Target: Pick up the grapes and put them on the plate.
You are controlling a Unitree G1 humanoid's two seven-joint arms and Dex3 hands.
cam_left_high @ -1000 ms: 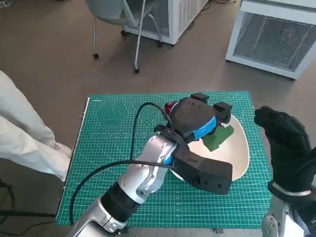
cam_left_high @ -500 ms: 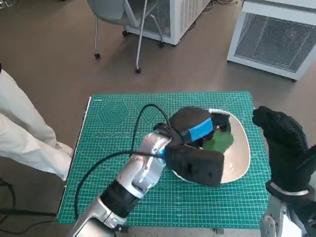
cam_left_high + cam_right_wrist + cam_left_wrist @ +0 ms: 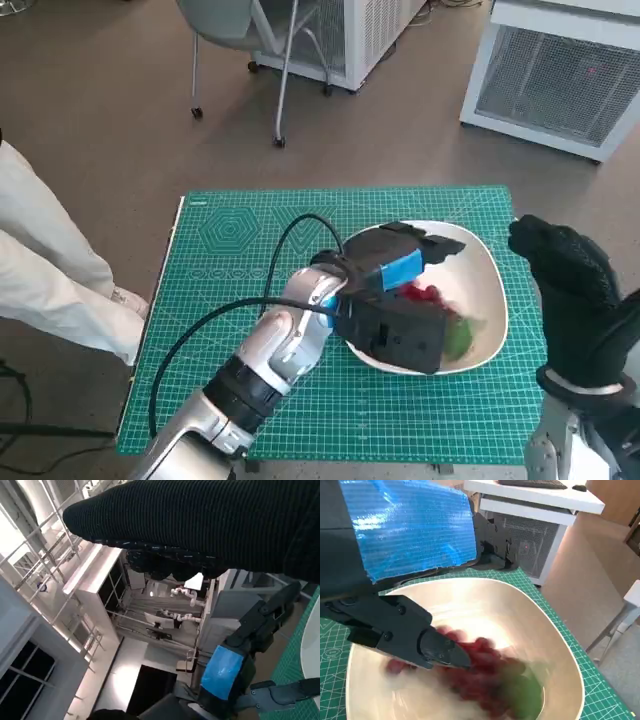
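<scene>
Blurring grapes (image 3: 480, 667) in plate (image 3: 555, 645), left hand (image 3: 395, 262) partly covering.

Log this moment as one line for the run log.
grapes in plate | left hand over plate | right hand raised beside table, holding nothing

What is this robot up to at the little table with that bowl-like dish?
The robot is moving a bunch of red grapes with a green leaf onto a cream-coloured plate with a raised rim that sits on a green cutting mat. Its left hand, black with blue tape, is over the plate, and the grapes lie inside the plate beneath it, blurred in the wrist view, so whether they are gripped or released is unclear. The right hand in the black knitted glove hovers beside the plate, holding nothing.
</scene>
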